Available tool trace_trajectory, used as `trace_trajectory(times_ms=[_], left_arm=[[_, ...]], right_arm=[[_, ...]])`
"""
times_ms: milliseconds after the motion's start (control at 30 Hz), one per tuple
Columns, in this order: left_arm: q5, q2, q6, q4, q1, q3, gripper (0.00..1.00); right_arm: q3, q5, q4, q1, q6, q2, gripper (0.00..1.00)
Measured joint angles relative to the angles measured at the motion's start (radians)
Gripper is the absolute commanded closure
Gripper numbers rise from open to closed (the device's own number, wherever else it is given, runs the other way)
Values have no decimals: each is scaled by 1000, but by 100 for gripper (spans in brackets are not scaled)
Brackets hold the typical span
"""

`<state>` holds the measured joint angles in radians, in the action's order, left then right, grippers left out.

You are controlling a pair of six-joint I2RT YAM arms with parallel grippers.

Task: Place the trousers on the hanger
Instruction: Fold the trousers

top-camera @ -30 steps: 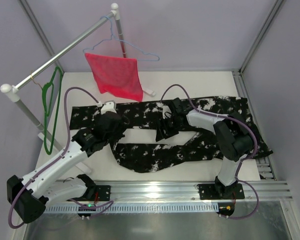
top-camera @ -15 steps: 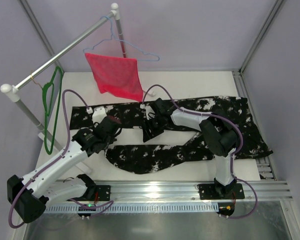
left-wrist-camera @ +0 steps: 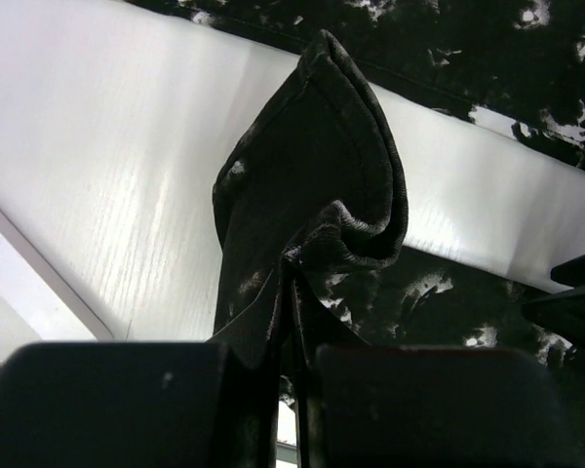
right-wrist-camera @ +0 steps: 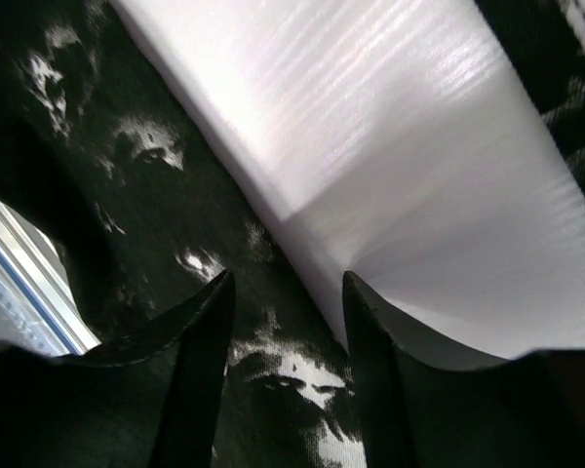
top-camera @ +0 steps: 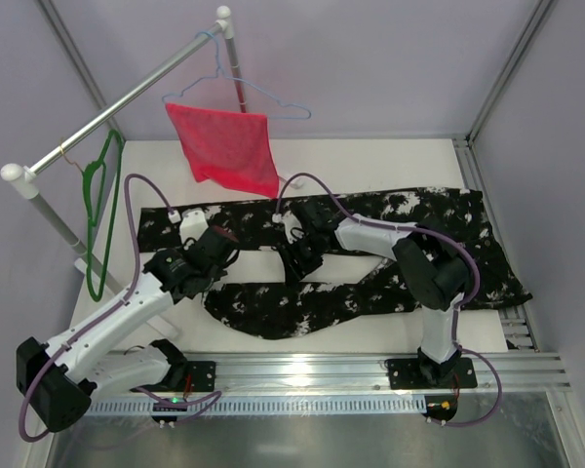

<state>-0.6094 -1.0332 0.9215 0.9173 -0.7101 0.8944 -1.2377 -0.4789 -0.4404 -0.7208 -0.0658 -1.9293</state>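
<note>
Left wrist view, item one: left pincer, clamped together on a raised fold of the trousers. The pinched peak stands up off the white counter, and the rest of the garment lies flat beyond.

Right wrist view, item two: right pincer, fingers apart, tips low over a trouser-leg edge where cloth meets bare counter. We cannot tell whether they touch it.

Step in hand, as we judge it: gathering the garment for the lift. Done well, the right pincer closes on that edge level with the left's hold, so the cloth rises evenly and does not slip from a one-sided grip.

Top external view, item three: trousers spread across mid-counter from 9 to 3 o'clock, one leg bowing toward 6 o'clock.

Item four: the hanger, green, hung on the rail at 10 o'clock of the left pincer, apart from the cloth.

Item five: red cloth on a pale blue hanger at 12 o'clock, just above the trousers' far edge. We count it the chief snag risk. Open room lies toward 6 o'clock.
</note>
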Motion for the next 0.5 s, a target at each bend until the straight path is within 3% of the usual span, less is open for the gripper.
trace_trajectory(times_ms=[200, 367, 500], left_arm=[[1, -13, 9, 0, 0, 0, 100], [0, -15, 14, -4, 0, -1, 100], [-10, -18, 11, -33, 0, -15, 100]], right_arm=[[24, 4, -18, -18, 24, 16, 58], [26, 36, -48, -39, 44, 15, 96], [3, 109, -79, -44, 35, 16, 96]])
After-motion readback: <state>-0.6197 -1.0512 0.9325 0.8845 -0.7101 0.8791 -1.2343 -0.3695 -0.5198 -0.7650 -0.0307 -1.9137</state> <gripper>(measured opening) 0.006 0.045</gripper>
